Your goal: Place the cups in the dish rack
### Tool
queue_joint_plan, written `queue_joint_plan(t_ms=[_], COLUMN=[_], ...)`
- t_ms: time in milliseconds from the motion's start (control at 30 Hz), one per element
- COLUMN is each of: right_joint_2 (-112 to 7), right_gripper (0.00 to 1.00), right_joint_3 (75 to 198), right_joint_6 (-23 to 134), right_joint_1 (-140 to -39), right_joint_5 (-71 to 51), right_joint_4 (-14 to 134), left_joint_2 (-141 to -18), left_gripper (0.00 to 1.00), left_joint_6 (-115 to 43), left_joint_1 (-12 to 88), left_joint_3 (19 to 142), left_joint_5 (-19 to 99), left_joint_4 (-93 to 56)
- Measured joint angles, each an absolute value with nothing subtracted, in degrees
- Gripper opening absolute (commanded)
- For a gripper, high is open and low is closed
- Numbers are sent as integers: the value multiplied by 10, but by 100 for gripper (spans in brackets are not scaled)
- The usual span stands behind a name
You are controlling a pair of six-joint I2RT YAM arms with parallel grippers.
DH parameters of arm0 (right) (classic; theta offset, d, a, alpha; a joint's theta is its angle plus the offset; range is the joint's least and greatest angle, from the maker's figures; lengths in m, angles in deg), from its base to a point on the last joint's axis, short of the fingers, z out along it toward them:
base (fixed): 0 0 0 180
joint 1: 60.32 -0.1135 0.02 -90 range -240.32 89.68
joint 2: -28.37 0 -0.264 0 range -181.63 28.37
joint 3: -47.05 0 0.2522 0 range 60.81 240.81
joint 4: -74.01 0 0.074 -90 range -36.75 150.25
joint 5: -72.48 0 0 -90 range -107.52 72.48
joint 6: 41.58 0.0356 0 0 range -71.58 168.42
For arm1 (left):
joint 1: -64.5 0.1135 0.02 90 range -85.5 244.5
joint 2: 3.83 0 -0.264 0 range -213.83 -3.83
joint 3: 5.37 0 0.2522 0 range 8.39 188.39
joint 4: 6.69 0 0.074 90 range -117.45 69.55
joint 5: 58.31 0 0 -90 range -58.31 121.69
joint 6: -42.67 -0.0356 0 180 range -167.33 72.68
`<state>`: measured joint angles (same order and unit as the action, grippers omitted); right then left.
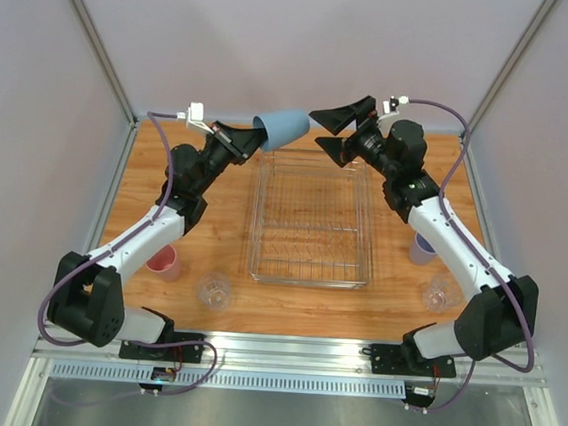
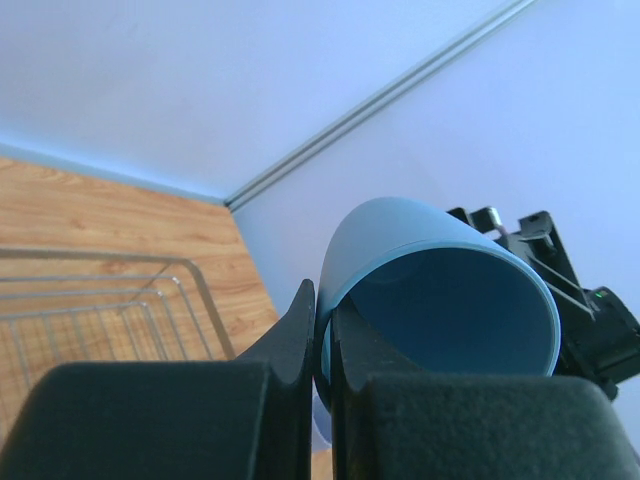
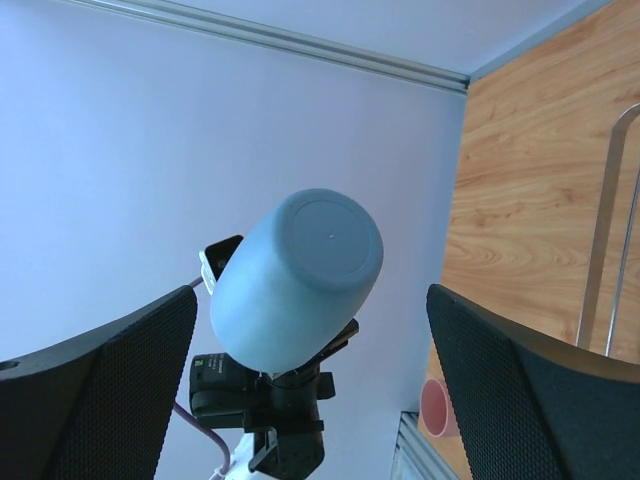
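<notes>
Reading the top view, I judge the step in hand to be the transfer of the first cup toward the dish rack (image 1: 309, 278), which holds nothing yet. The left end effector (image 1: 252, 136) is clenched on the rim of the blue cup (image 1: 286, 126). The left wrist view shows one finger inside the mouth and one outside. The cup hangs in the air on its side, above the rack's far edge, between 11 and 12 o'clock from the rack centre, with its base pointing toward 3 o'clock. The right end effector (image 1: 321, 128) is released, its jaws spread wide. It faces that base from just beside it without touching.

Next move, as I judge it, is one of two:
- Handover: I advance the right end effector around the cup body, clench it, and only then release the left.
- Direct placement: I swing the left wrist toward 6 o'clock and lower the cup inside the rack wall.

Other items on the counter (image 1: 223, 210), taken from the rack centre:
- pink cup (image 1: 164, 262) at 8 o'clock
- first clear cup (image 1: 215, 291) at 7 o'clock
- lavender cup (image 1: 421, 247) between 3 and 4 o'clock, partly hidden by the right arm
- second clear cup (image 1: 438, 293) at 4 o'clock

Obstructions: the spread right end effector occupies the space at 12 o'clock above the rack, and the cup must clear the rack's raised wall on descent.
</notes>
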<state>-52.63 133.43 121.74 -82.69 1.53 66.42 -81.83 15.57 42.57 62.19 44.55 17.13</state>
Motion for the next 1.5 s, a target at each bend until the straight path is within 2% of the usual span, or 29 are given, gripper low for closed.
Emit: queue_joint_plan(t_ms=[500,700,833,900,1000,1033,1100,1133,1167,1200,1233,1267,1300,1333,1400,1500], right_joint_2=[-550,-550,-550,-550,-550,-550,-550,-550,-550,-550,-550,-550,-550,-550,-550,-550], right_gripper=[100,91,81,72,51,37,27,15,9,1,0,1,1,1,1,1], right_joint_3=[1328,1328,1328,1328,1328,1328,1328,1328,1328,1328,1328,1328,1328,1329,1332,1338], right_joint_6=[1314,1330,1342,1343,1347,1349,1349,1350,1350,1349,1347,1345,1341,1336,1324,1305], right_joint_1=[-868,-893,-894,-895,-896,-896,-896,-896,-897,-897,-898,-898,-898,-897,-895,-889], right_joint_5=[-5,-40,-57,-63,-68,-69,-70,-70,-71,-71,-72,-71,-74,-76,-82,-85], right_joint_4=[712,712,712,712,710,710,710,709,708,705,701,697,692,686,668,647], left_joint_2=[-835,-830,-823,-822,-822,-822,-822,-822,-822,-822,-822,-822,-822,-821,-815,-794], left_gripper=[0,0,0,0,0,0,0,0,1,10,55,71,83,92,100,100], left_joint_6=[56,-24,-56,-63,-66,-67,-67,-67,-67,-67,-67,-72,-78,-84,-93,-113], left_joint_1=[371,344,332,330,330,330,330,330,330,330,330,330,330,330,330,330], left_joint_3=[616,616,616,616,616,616,615,614,612,609,606,604,601,598,591,583], left_joint_5=[430,376,351,343,338,338,341,342,343,343,343,344,346,349,353,355], left_joint_4=[257,251,252,255,258,259,260,261,263,266,267,267,267,264,254,231])
